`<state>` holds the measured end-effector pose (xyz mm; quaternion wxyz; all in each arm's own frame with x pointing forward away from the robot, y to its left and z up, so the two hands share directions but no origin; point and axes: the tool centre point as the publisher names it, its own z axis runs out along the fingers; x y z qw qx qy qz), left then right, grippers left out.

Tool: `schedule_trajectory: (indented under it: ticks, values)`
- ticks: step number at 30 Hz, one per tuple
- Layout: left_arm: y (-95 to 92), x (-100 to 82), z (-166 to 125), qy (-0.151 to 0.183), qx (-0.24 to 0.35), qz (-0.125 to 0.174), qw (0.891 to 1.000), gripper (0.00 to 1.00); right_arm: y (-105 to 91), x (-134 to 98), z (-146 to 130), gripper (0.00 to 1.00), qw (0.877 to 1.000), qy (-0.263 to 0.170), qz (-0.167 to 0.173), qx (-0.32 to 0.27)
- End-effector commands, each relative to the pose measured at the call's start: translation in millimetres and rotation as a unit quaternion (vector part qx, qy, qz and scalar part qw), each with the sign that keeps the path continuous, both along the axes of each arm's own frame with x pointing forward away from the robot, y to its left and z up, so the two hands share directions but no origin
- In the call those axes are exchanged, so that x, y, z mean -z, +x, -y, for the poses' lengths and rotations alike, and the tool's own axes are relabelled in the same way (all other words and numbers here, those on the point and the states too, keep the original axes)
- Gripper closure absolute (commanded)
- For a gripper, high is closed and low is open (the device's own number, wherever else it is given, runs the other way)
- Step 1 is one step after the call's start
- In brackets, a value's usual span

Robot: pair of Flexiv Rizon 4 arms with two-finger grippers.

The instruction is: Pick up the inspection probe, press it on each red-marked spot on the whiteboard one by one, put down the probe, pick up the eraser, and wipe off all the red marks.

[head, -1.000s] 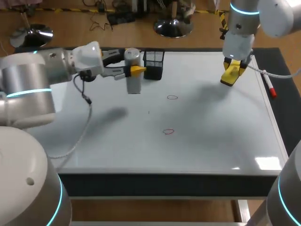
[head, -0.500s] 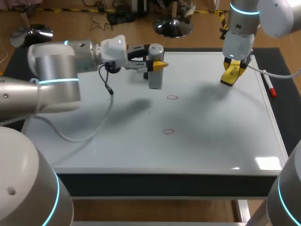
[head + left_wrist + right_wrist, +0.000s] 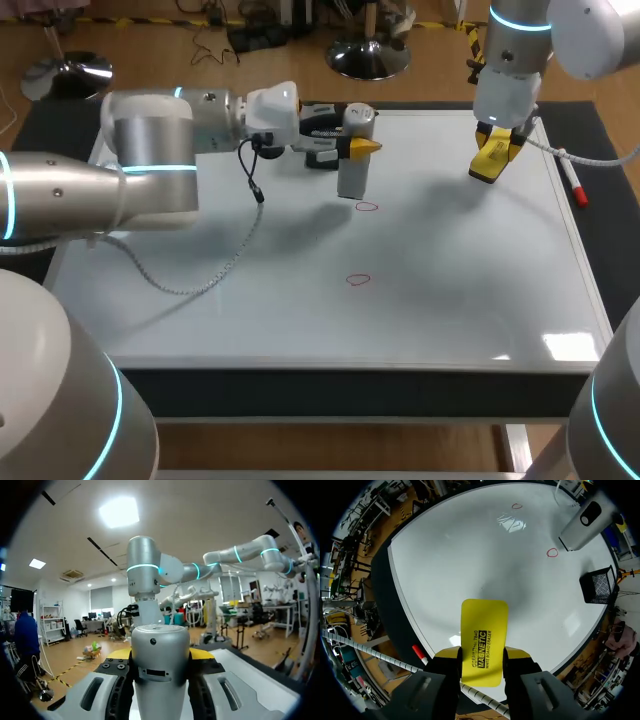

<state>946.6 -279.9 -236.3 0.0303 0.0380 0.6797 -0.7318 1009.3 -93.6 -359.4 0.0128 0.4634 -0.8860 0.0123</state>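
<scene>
1. Broadly, the whiteboard (image 3: 450, 300) covers most of the table.
2. The left gripper (image 3: 360, 148) is clamped on the upright inspection probe (image 3: 353, 180). The probe's lower end sits just beside the farther red mark (image 3: 367, 207); I cannot tell whether it touches the board.
3. The right gripper (image 3: 493, 152) grips the yellow eraser (image 3: 487, 166) above the board's far right corner.
4. The nearer red mark (image 3: 358, 280) lies mid-board.
5. A red marker (image 3: 574, 185) lies just off the right edge.

Before you, 1 table (image 3: 350, 385) with a dark rim — black front edge nearest you, 1 bright patch of reflected light (image 3: 570, 346) near its front right corner, soft grey shadows (image 3: 300, 225) across its top.
</scene>
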Motion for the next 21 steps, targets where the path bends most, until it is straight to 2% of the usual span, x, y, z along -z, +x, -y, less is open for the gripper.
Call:
schedule_trajectory:
  ticks: [1,21]
  values:
    - [8.1,10.1,7,-0.008,0.025,-0.003,1.0,1.0,1.3,-1,0,1.0,1.0,-0.002,-0.001,-0.001]
    - [21.7,28.5,30,-0.017,0.047,-0.016,0.999,1.0,1.3,-1,0,1.0,1.0,-0.002,-0.001,-0.001]
